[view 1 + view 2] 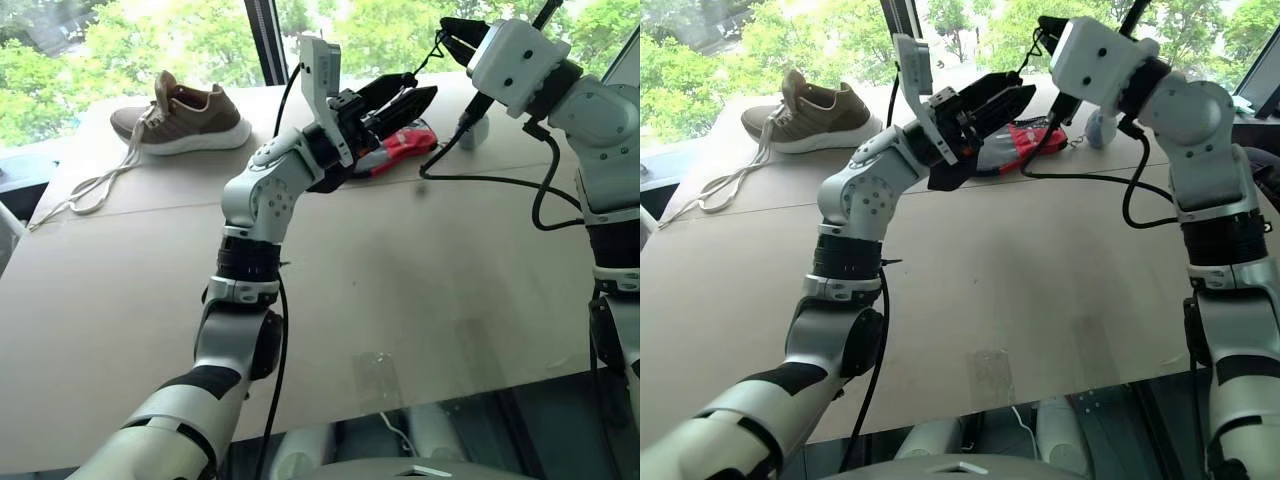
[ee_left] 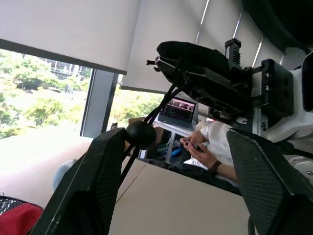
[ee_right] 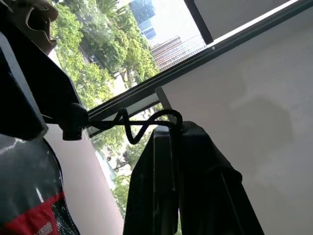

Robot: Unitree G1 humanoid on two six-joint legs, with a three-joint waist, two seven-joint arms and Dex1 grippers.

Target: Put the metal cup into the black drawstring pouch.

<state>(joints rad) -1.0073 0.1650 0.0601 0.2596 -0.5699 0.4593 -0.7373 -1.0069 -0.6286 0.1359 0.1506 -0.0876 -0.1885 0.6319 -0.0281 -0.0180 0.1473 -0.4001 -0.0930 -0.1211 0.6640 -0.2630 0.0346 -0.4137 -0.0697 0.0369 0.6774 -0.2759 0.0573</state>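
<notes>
2 hands work above the table point(image 1: 400, 300): your left hand point(image 1: 1002, 103) grips the black drawstring pouch point(image 1: 980, 130), while your right hand point(image 1: 452, 35) is clenched on its cord point(image 3: 142, 125), slack between them, probably cinching it. I cannot make out the metal cup.

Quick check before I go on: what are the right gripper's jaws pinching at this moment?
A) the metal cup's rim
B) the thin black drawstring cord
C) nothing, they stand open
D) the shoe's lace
B: in the right wrist view the right gripper has its jaws shut on the thin black drawstring cord, which runs curling across to a round cord stopper.
</notes>
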